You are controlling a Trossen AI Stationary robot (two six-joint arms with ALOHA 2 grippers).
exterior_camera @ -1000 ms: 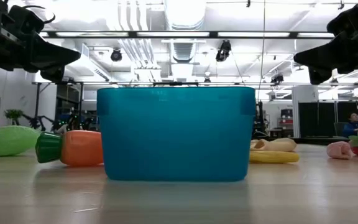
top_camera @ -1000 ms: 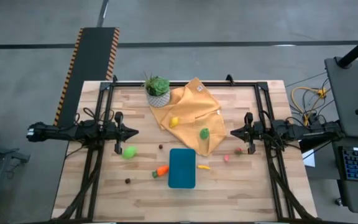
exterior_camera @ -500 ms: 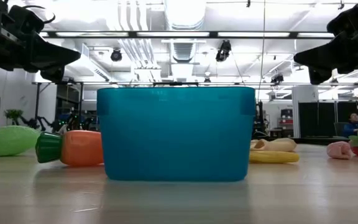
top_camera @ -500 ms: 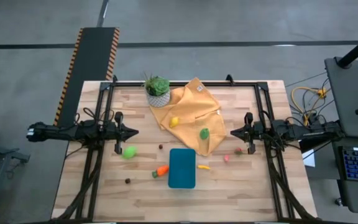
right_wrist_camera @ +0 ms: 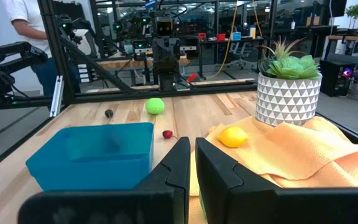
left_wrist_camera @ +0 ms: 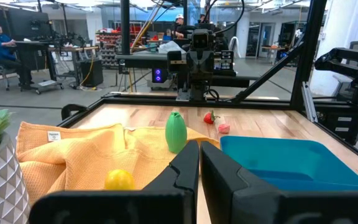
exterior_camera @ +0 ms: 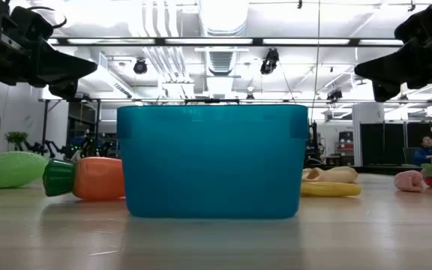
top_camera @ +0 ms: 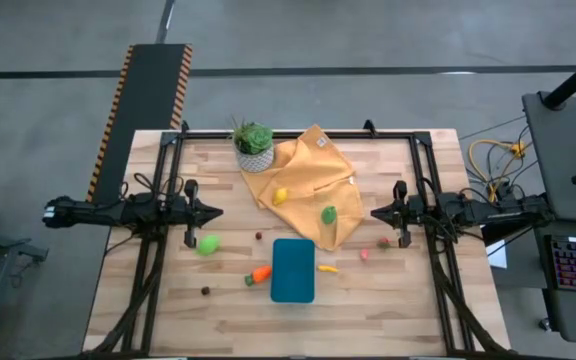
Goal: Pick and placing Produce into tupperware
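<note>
No pick is started: left gripper (top_camera: 211, 212) and right gripper (top_camera: 377, 212) are parked closed and empty, tupperware (top_camera: 293, 270) sits between them, lime produce (top_camera: 208, 244) just beside the left is the likely first grasp.

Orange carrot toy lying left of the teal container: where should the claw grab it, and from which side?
Grip the small orange toy carrot across its orange body, coming straight down. It lies flat on the wooden table, green top pointing away from the teal rectangular plastic container, which it nearly touches. Set the fingers across its length. The left claw is probably the handier one.
</note>
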